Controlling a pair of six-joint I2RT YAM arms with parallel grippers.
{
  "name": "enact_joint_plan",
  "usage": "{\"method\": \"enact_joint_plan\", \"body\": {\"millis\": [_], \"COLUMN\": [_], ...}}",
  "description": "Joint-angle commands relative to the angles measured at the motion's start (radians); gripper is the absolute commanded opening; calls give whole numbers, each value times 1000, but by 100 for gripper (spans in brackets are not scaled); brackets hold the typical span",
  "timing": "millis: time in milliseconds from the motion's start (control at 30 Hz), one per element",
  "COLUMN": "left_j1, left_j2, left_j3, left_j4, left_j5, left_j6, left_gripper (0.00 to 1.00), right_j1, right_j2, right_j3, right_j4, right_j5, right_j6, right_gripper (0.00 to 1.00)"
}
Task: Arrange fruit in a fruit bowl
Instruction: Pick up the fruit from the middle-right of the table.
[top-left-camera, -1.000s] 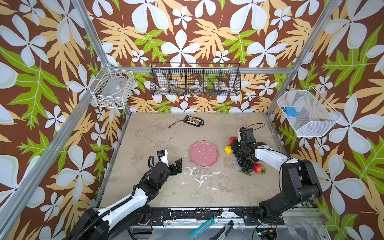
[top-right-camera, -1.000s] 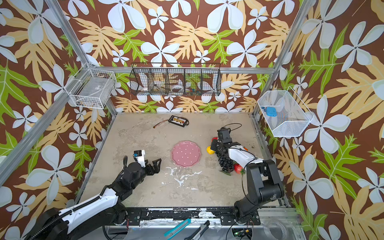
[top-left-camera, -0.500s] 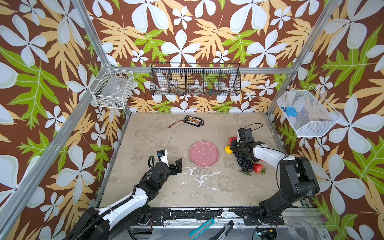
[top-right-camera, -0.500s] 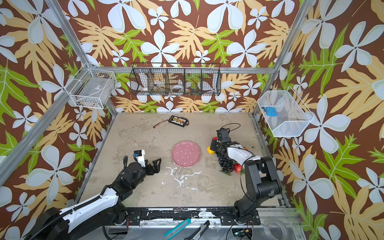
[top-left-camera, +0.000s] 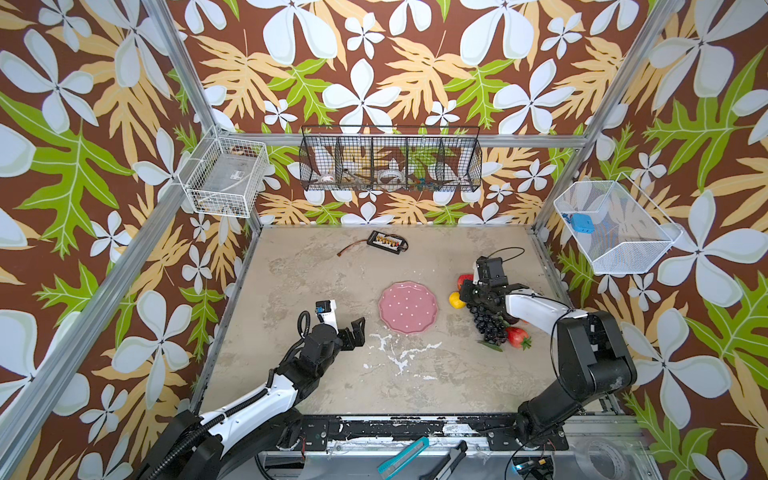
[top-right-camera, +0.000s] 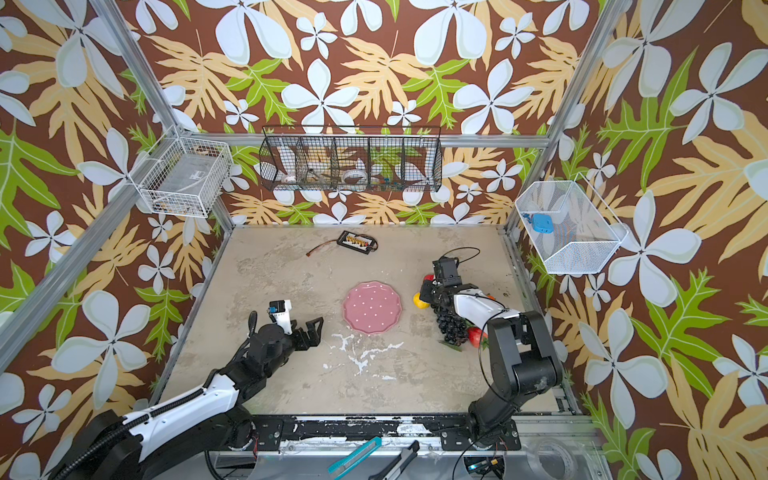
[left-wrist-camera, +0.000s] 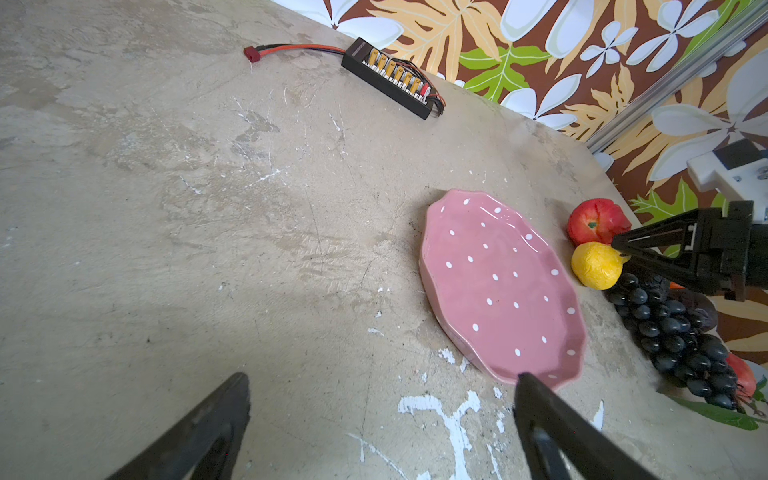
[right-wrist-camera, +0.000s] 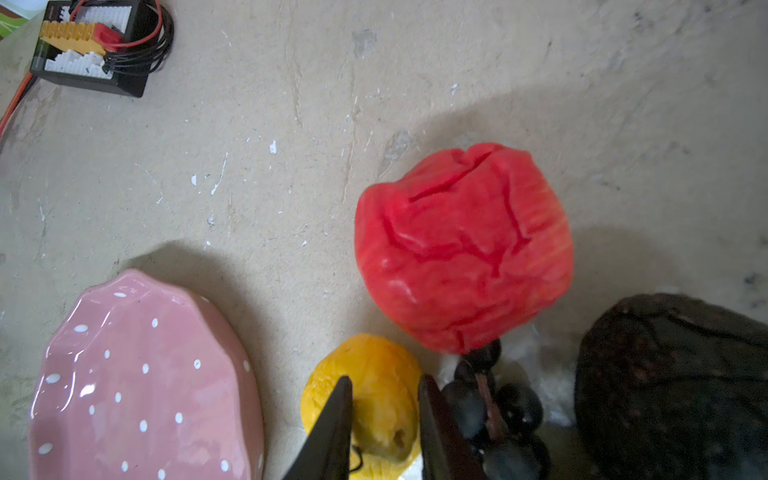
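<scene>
**Bowl empty, nothing placed yet**

The fruit bowl (top-left-camera: 408, 307), mid-frame on the surface (top-left-camera: 328, 270), holds nothing; all the fruit (top-left-camera: 488, 324) lies just right of it. Right jaws, narrowed, straddle the yellow pear (right-wrist-camera: 368, 365), grip unconfirmed. Left jaws gape wide, empty.

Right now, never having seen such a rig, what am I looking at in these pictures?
Two robot arms with pincer grippers work at a table. Two pictures look down from above; two come from wrist cameras. On the table: an empty pink dish, beside it a red apple, yellow fruit, black grapes, a strawberry and a dark avocado; a black connector board lies farther back. The left gripper is open, holding nothing. The right gripper straddles the yellow fruit; whether it pinches it is unclear.
</scene>
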Motion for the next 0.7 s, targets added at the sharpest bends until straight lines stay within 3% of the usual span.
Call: {"method": "enact_joint_plan", "body": {"millis": [0, 667], "left_j1": [-1, -1], "left_j2": [2, 13], "left_j3": [5, 6], "left_j4": [33, 37], "left_j5": [1, -6], "left_j6": [1, 1], "left_gripper": [100, 100], "right_j1": [7, 52], "right_j2": [8, -18], "right_j3": [-2, 35], "right_j4": [4, -38], "right_j5": [-10, 70], "right_j6": [-7, -41], "right_gripper": [28, 19]}}
